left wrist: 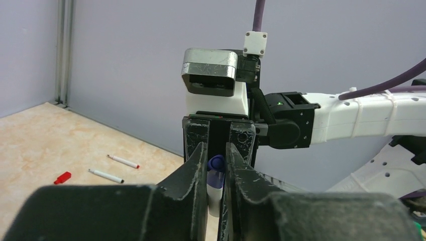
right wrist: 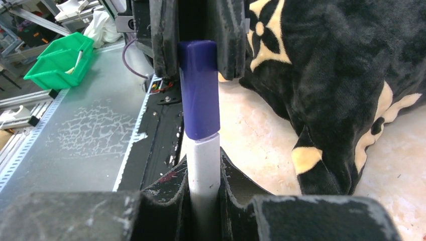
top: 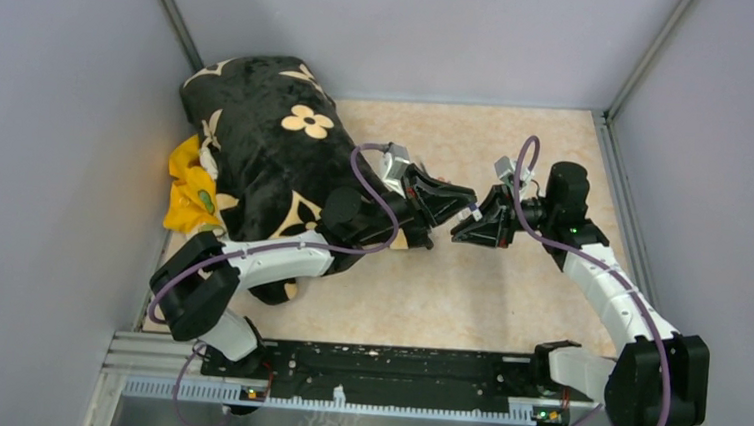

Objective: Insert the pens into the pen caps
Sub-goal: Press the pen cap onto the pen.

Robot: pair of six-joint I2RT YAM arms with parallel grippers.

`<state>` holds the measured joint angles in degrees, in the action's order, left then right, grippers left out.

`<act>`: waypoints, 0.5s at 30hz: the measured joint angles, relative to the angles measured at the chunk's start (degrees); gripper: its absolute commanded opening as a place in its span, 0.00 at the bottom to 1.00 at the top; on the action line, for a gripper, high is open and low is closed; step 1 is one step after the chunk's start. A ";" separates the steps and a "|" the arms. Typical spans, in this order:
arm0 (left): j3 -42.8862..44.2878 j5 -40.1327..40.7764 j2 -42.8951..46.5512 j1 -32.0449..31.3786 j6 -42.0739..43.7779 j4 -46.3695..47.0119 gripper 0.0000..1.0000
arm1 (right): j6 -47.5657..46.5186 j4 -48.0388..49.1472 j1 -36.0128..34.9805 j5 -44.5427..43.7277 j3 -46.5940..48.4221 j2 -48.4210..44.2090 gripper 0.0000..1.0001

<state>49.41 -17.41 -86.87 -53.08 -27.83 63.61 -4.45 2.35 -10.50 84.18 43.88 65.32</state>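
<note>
The right pincer (right wrist: 205, 173) is closed tight on the white barrel of a pen (right wrist: 203, 160), which sticks straight out past its fingertips. Tip to tip with it, the left pincer (left wrist: 216, 153) is clamped on the purple cap (right wrist: 199, 90), which covers the pen's end and meets the barrel. Off to the left of the left pincer, well apart from it, a second pen (left wrist: 123, 161), a third pen (left wrist: 105, 175) and a red cap (left wrist: 63, 177) lie on the table (left wrist: 40, 140).

Overhead looks down — close wrist views face each other, sharing the marker (right wrist: 205, 165).
</note>
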 measured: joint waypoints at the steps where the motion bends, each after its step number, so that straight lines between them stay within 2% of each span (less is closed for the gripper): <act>1: 0.04 -0.13 -0.04 0.02 -0.02 0.00 0.05 | 0.07 0.11 0.00 0.00 0.00 0.00 0.00; 3: 0.28 -0.57 -0.26 0.13 -0.26 0.07 0.00 | 0.50 0.31 0.00 -0.07 0.00 0.00 0.00; 11: 1.44 -3.48 -1.88 1.07 -0.59 1.46 0.00 | 5.53 2.89 0.04 -1.60 -0.09 -0.02 0.00; 15: 0.07 -0.37 -1.77 0.68 0.46 1.40 0.00 | 5.95 1.73 0.59 -5.62 -0.35 -0.37 0.00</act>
<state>49.47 -17.78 -88.64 -52.40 -27.38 65.01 1.50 4.08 -9.91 78.56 43.53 64.95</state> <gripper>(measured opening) 0.041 0.145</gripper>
